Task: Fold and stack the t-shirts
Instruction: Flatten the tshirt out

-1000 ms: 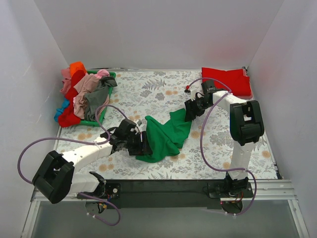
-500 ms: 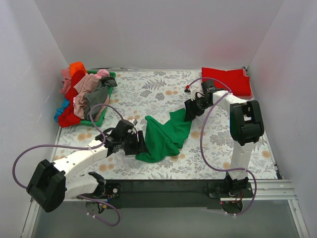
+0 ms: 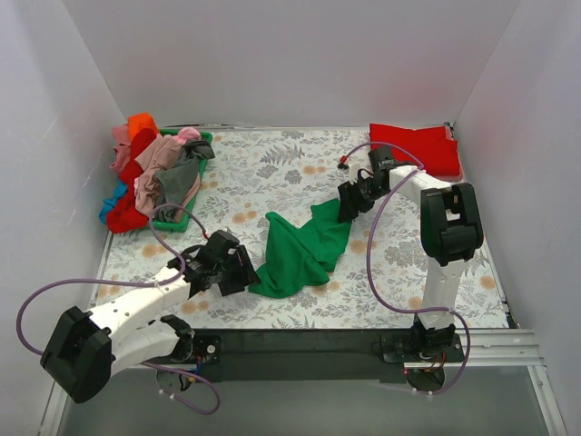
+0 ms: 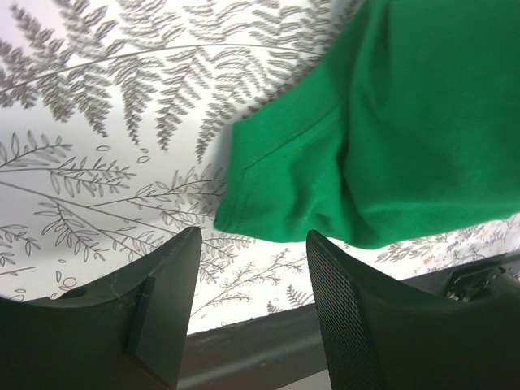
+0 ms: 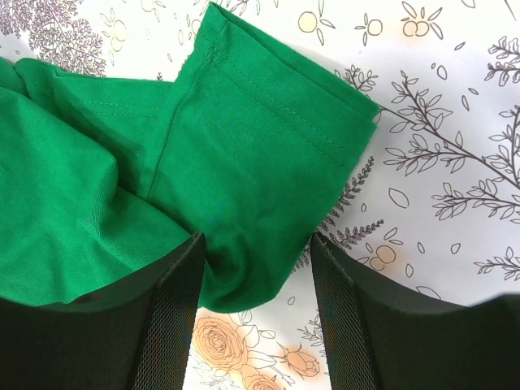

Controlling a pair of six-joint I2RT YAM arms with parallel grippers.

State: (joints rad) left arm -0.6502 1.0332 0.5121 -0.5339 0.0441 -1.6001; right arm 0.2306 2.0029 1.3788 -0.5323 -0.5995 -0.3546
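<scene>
I'm at the spreading-out step for the green shirt (image 3: 304, 247), which lies crumpled in the middle of the bench (image 3: 418, 272). My left end effector (image 4: 253, 236) is open and empty, just short of the shirt's hemmed corner. My right end effector (image 5: 258, 237) is open too, straddling a sleeve edge without pinching it. Next, I judge, both must close on those edges and draw them apart to flatten the cloth. A red shirt (image 3: 413, 145) sits folded in the far right corner.

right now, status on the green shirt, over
Left jaws open, just short of green t-shirt. Right jaws open, straddling its far end. Shirt crumpled, not folded. Nothing in the way.
</scene>
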